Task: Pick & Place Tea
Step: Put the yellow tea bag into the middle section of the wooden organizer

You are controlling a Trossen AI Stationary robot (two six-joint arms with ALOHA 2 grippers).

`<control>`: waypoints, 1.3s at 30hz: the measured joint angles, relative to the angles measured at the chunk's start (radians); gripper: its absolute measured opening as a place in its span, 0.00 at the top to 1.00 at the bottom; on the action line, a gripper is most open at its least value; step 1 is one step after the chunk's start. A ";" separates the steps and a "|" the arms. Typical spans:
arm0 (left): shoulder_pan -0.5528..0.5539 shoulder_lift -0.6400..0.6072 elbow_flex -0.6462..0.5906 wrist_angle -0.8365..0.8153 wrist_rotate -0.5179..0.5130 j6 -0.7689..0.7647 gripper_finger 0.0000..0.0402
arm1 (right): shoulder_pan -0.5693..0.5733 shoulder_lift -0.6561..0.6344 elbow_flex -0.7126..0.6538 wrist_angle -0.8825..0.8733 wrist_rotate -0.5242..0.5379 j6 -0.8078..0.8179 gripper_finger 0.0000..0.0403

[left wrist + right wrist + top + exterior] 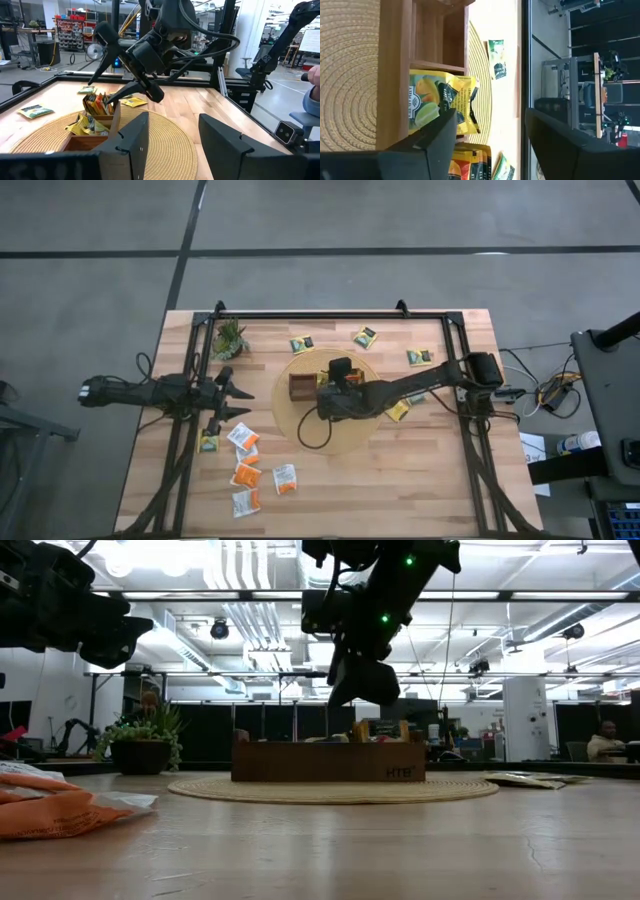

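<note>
While the table (400, 470) carries everything, the round woven mat (335, 442) lies at its middle, and the wooden tray (300, 387) sits on the mat. The right arm (420, 385) reaches in over the mat from the right side, and its right gripper (490, 135) hangs just above the tray, its fingers (427, 142) spread apart with nothing between them. Directly beneath, yellow sachets (440, 105) lie in one tray compartment, with more sachets (467, 162) in the next compartment and one compartment bare wood. The left wrist view shows orange and yellow sachets (97, 105) standing upright in the tray, with the right gripper's fingertips close over them.

The left arm (150, 392) waits over the table's left side, well apart from the tray; its left gripper (170, 137) is open and holds nothing.

A small plant (230, 338) stands near the far left corner. Loose tea lies on the wood: a cluster of orange and white sachets (250, 470) near the left gripper toward the front edge, one yellow sachet (209, 442) just beside it, and yellow sachets behind and right of the mat (364, 336).
</note>
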 joint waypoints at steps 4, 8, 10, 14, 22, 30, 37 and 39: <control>0.000 0.000 0.000 0.000 0.000 0.000 0.58 | 0.000 -0.004 0.000 -0.017 0.059 0.000 0.39; 0.000 0.000 0.000 0.000 0.000 0.000 0.58 | 0.004 -0.046 0.000 -0.107 0.149 0.057 0.39; 0.000 0.000 0.000 0.000 0.000 0.000 0.58 | 0.004 -0.082 0.000 -0.171 0.153 0.126 0.40; 0.000 0.002 0.000 0.000 0.000 0.000 0.58 | 0.001 -0.177 -0.021 -0.290 0.153 0.263 0.42; 0.000 0.002 0.000 0.000 0.000 0.000 0.58 | 0.001 -0.458 -0.189 -0.320 -0.038 0.495 0.43; 0.000 0.002 0.000 0.000 0.000 0.000 0.58 | 0.002 -0.748 -0.456 -0.320 -0.187 0.682 0.42; 0.000 0.002 0.000 0.000 0.000 0.000 0.58 | 0.000 -0.939 -0.587 -0.312 -0.285 0.759 0.42; 0.000 0.002 0.000 0.000 0.000 0.000 0.58 | 0.000 -0.968 -0.604 -0.313 -0.293 0.760 0.42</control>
